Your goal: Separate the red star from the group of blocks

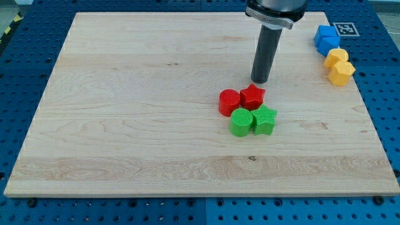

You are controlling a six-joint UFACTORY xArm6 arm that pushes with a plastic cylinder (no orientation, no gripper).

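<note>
Dark and straight, the rod comes down from the view's top, and my tip (pixel 260 81) rests on the counter (pixel 125 112) just above the red star (pixel 252 96), very close to its upper point; whether the two actually touch I cannot tell. No gripper is fitted to this arm, so nothing is grasped or clenched: the rod simply stands upright with its lower end on the wood.

That star sits at the upper right of a tight cluster of four near the middle of the board. A red cylinder (pixel 229 102) lies against its left side. Below them, a green cylinder (pixel 241 122) presses up to the underside of the red pair, and a green star (pixel 265 119) sits beside it on the right, directly under the red star. All four appear to touch their neighbours.

Well apart, at the board's upper right corner, two touching blue blocks lie nearest the edge, with two yellow blocks (pixel 339 66) just below them, packed together in a short line running toward the view's bottom right. Pale wood covers the counter, and a blue perforated surface (pixel 25 75) surrounds it.
</note>
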